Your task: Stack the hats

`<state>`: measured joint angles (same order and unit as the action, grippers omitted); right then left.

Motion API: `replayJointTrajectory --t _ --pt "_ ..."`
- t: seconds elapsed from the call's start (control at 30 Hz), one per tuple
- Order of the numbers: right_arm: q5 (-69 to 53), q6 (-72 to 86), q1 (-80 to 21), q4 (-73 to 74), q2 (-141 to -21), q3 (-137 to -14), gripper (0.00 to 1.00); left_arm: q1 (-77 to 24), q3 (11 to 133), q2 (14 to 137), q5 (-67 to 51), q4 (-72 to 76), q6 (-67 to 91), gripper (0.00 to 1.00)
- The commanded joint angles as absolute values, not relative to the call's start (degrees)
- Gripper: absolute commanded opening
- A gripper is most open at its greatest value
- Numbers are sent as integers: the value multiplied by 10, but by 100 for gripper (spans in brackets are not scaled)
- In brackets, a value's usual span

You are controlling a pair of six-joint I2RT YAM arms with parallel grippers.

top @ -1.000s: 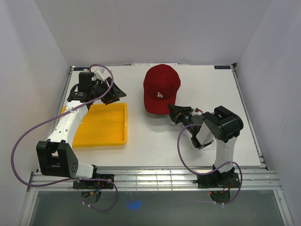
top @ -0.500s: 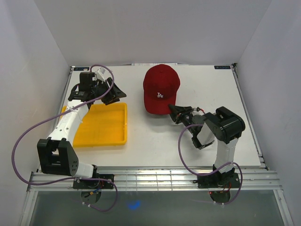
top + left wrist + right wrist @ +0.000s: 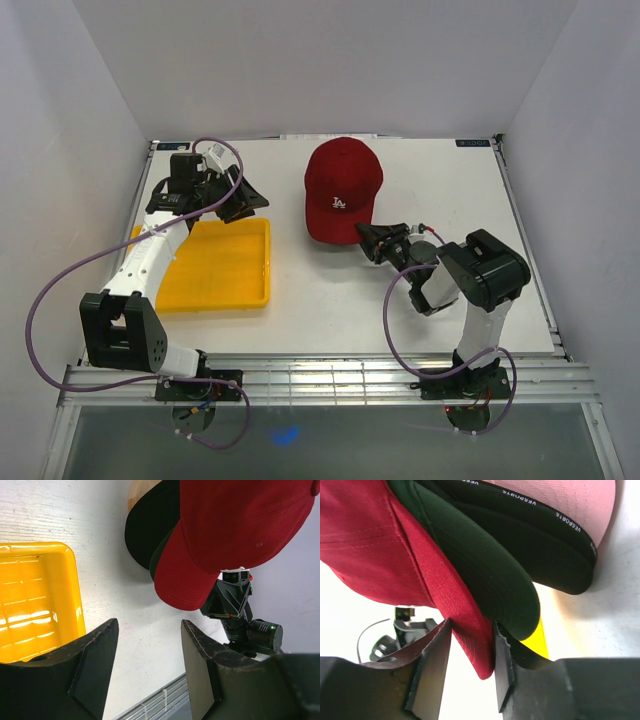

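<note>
The pile looks all but built. In the upper middle of the top view the red cap [image 3: 343, 185] sits as the top layer on the table [image 3: 470, 180]. The wrist views show a dark green cap [image 3: 485, 575] and black caps [image 3: 545, 562] nested under it, their brims fanned out rather than lined up. The right arm [image 3: 470, 285] reaches to the red brim at the pile's lower edge, its jaws standing either side of that brim. Whether they pinch it or only bracket it I cannot tell. The left arm [image 3: 150, 255] hangs at the upper left over the far edge of the yellow tray [image 3: 215, 285], jaws apart and empty. What seems left is letting go, and perhaps squaring the brims.
</note>
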<state>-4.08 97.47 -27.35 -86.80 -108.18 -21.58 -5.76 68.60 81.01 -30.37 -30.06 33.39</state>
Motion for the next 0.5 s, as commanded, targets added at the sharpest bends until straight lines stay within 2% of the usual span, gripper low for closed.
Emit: replayJointTrajectory --t 0.0,0.47 --pt "-89 903 -281 -756 -1071 -205 43 -60 681 801 -301 -300 324 63" --pt "-93 896 -277 -744 -1063 -192 46 -61 677 797 -301 -300 324 63"
